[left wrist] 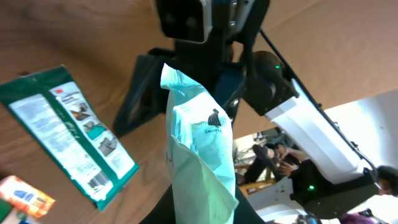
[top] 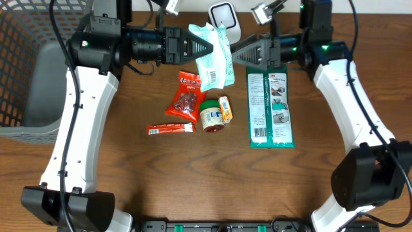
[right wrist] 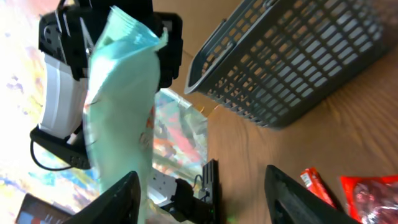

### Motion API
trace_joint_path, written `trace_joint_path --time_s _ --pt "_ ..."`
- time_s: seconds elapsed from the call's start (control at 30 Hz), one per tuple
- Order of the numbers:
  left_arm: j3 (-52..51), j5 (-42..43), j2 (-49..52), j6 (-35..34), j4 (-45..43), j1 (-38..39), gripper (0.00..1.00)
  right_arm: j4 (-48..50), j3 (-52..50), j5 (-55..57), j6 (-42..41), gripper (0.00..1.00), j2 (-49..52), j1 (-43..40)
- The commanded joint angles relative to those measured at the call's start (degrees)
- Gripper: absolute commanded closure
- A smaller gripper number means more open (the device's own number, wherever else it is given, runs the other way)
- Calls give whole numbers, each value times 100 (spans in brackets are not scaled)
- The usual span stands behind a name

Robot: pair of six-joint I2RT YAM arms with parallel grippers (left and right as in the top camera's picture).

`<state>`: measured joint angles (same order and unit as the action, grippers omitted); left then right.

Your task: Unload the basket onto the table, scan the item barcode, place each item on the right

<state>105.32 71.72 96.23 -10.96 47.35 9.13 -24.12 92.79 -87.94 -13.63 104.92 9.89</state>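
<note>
At the upper left of the overhead view we see a grey basket [top: 26, 71]. Right of it, the left gripper [top: 210, 46] is pinched narrow on the left edge of the mint pouch [top: 217, 64], which sits at upper centre just below the white scanner [top: 223, 18]. Lower down lie a red stick [top: 170, 129], red bag [top: 185, 96], jar [top: 211, 117] and orange box [top: 224, 108]. The right gripper [top: 234, 56] stands wide beside the pouch's right edge, gripping nothing. A green pack [top: 271, 109] lies right of centre.
</note>
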Motion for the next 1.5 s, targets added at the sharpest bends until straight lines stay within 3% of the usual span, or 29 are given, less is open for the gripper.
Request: trace_joint_path --time_s 0.0,0.5,0.9,1.13,1.33,1.47 --pt "-22 330 2 -76 -7 -7 93 -2 20 -153 17 43 -79 243" --pt "-22 1014 2 -249 22 -608 92 -138 20 -155 -114 39 -160 81" --pt "-22 1005 70 -264 592 -645 93 275 20 -153 -111 28 -901 258" --pt "-22 1676 76 -175 614 -455 92 243 20 -153 -72 29 -881 378" --pt "-22 1676 76 -157 614 -345 92 240 20 -153 -70 30 -881 507" --pt "-22 1676 76 -157 614 -315 92 247 20 -151 -66 38 -881 699"
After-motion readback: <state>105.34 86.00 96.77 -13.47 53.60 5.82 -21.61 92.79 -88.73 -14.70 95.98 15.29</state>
